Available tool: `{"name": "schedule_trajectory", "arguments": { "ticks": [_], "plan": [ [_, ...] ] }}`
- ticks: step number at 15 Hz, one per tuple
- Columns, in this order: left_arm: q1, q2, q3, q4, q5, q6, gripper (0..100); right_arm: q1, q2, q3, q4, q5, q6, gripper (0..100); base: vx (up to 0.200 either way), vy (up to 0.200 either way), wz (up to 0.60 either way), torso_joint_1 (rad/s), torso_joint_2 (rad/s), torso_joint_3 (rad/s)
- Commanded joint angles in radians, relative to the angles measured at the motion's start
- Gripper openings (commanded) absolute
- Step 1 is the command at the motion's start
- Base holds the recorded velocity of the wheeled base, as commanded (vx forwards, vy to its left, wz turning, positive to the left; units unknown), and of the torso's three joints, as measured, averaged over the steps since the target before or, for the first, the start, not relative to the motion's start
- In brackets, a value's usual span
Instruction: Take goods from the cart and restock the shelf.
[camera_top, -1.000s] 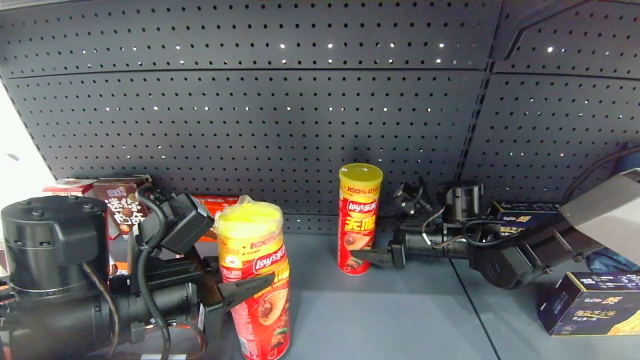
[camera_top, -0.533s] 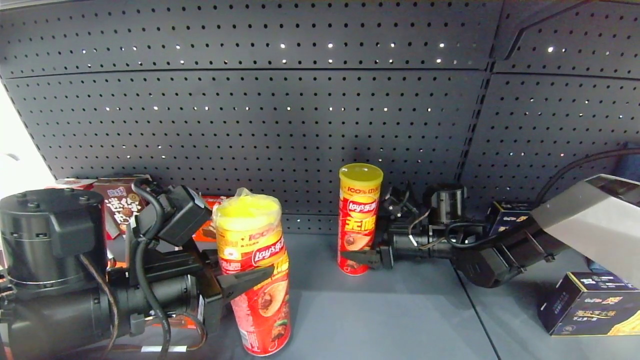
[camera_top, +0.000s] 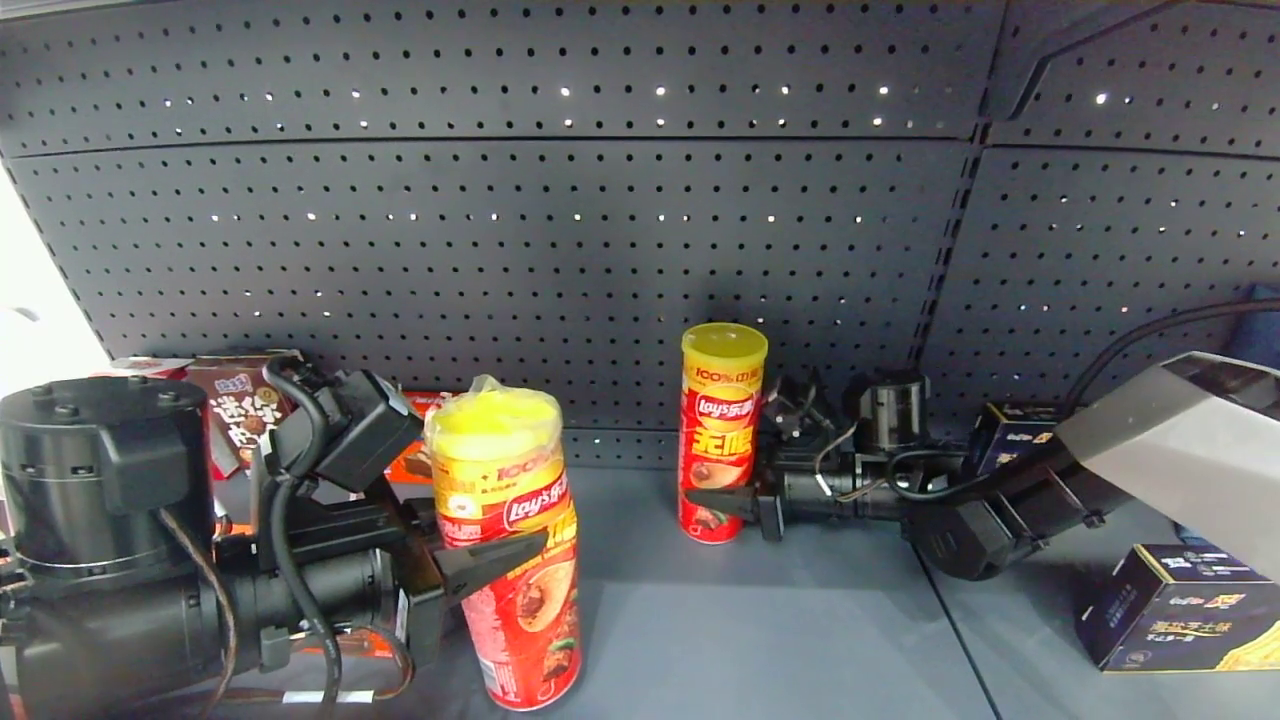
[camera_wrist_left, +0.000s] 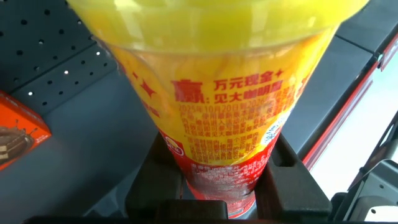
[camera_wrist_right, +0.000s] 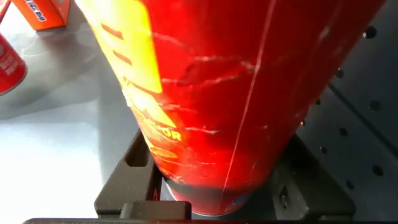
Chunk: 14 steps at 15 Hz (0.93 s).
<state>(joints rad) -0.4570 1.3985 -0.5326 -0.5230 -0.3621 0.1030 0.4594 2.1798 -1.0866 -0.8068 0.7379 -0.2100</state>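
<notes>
Head view: the left gripper (camera_top: 492, 568) is clamped on the left can (camera_top: 500, 470), gripping it about mid-height, one finger (camera_top: 500, 565) crossing the near face. This can, yellow-lidded, leans slightly at the front of the shelf (camera_top: 780, 630); whether its base touches the deck cannot be told. The right gripper (camera_top: 716, 503) is clamped low on the right can (camera_top: 722, 430), which stands upright near the pegboard (camera_top: 600, 250), well apart from the left can. A brown box (camera_top: 240, 400) and an orange box (camera_top: 412, 462) lie behind the left arm; two dark boxes (camera_top: 1180, 600) (camera_top: 1015, 430) sit at the right. Left wrist view: the left can (camera_wrist_left: 230, 124) rises straight out of the left gripper (camera_wrist_left: 224, 196), a black finger (camera_wrist_left: 292, 186) pressed to each side of its lower body; the orange box (camera_wrist_left: 15, 134) lies beside it on the shelf (camera_wrist_left: 81, 162). Right wrist view: the right can (camera_wrist_right: 236, 93) is seated between the fingers (camera_wrist_right: 127, 171) of the right gripper (camera_wrist_right: 211, 196), both in contact with its base end; the orange box (camera_wrist_right: 43, 12) and the left can (camera_wrist_right: 9, 62) appear farther off on the shelf (camera_wrist_right: 62, 130).
</notes>
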Motion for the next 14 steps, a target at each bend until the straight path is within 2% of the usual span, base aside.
{"name": "schedule_trajectory", "arguments": {
  "ticks": [1,3,7,9,14],
  "plan": [
    [0.000,0.002,-0.001,0.000,0.000,0.000,0,0.009,-0.048,0.014,-0.002,-0.008,0.000,0,0.000,0.000,0.00,0.000,0.00,0.000],
    [0.000,0.002,-0.003,0.000,0.000,0.000,0,0.013,-0.095,0.036,-0.003,-0.020,0.001,0,0.000,0.000,0.00,0.000,0.00,0.000],
    [0.003,-0.001,-0.003,0.000,0.000,-0.002,0,0.038,-0.213,0.195,-0.015,-0.022,0.001,0,0.000,0.000,0.00,0.000,0.00,0.000],
    [0.003,-0.003,-0.003,0.000,0.003,-0.002,0,0.084,-0.259,0.307,-0.112,-0.069,0.004,0,0.000,0.000,0.00,0.000,0.00,0.000],
    [0.003,-0.006,-0.003,0.001,0.020,-0.005,0,0.151,-0.296,0.475,-0.250,-0.080,0.044,0,0.000,0.000,0.00,0.000,0.00,0.000]
  ]
}}
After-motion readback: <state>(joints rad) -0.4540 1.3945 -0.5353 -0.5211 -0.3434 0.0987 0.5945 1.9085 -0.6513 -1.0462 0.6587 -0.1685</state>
